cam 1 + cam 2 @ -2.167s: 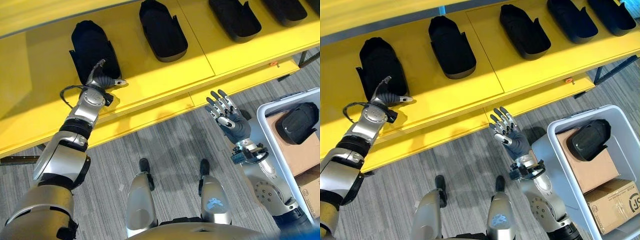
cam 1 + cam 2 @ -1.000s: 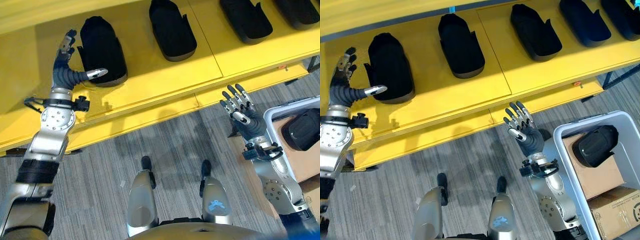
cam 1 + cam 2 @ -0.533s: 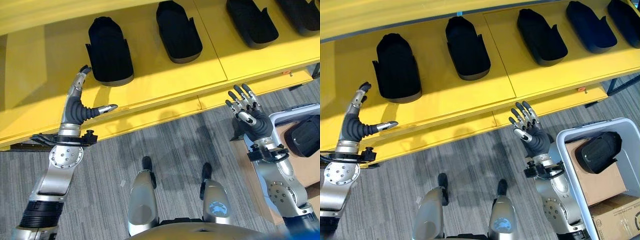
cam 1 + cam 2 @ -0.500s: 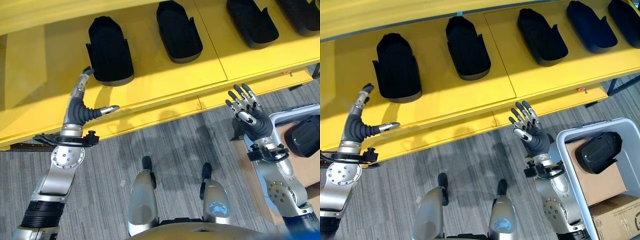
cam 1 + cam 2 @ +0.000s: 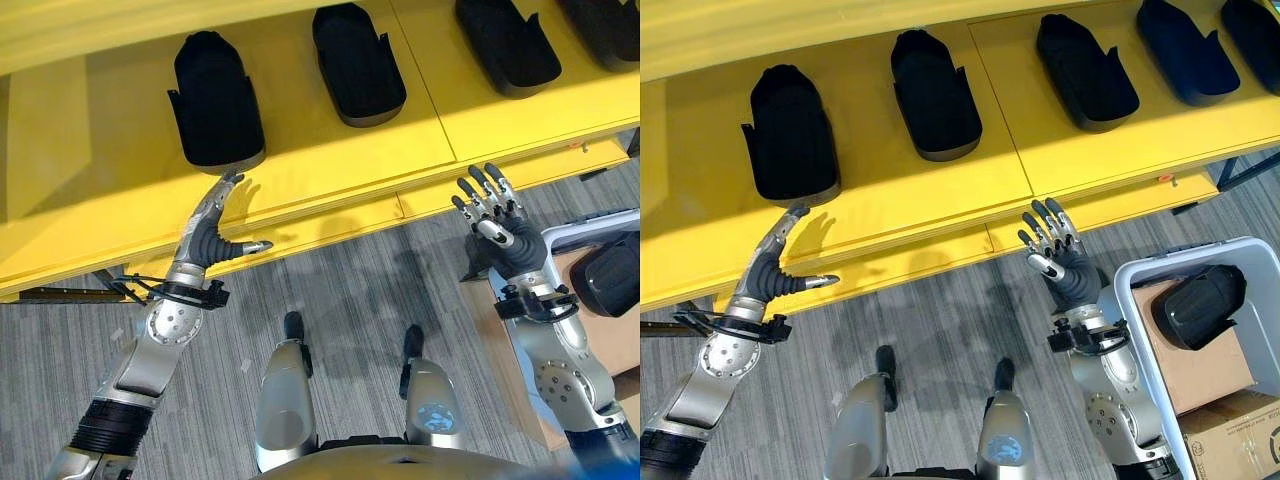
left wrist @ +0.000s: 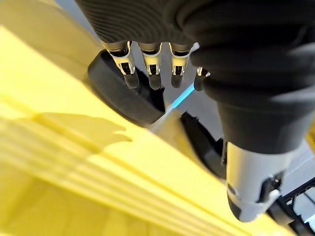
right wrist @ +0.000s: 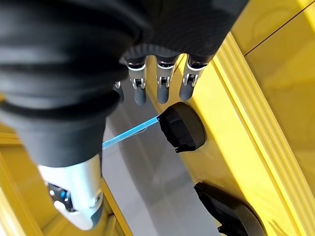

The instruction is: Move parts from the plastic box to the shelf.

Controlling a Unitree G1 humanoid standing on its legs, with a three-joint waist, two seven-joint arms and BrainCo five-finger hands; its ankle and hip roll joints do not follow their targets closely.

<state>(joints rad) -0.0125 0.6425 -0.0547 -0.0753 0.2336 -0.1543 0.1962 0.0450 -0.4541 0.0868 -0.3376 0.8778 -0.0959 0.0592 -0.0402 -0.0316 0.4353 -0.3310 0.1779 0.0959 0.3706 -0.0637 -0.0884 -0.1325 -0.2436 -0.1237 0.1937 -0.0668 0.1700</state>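
Withdrawing from the shelf (image 5: 330, 150), left hand (image 5: 212, 238) has fingers spread, empty.

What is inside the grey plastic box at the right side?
Inside the plastic box one black part lies on a cardboard box; another cardboard box sits nearer. The bottom under them is covered.

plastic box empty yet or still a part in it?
Not empty. One black part still lies in the plastic box, resting on a cardboard box. Both the left hand and right hand are open, holding nothing.
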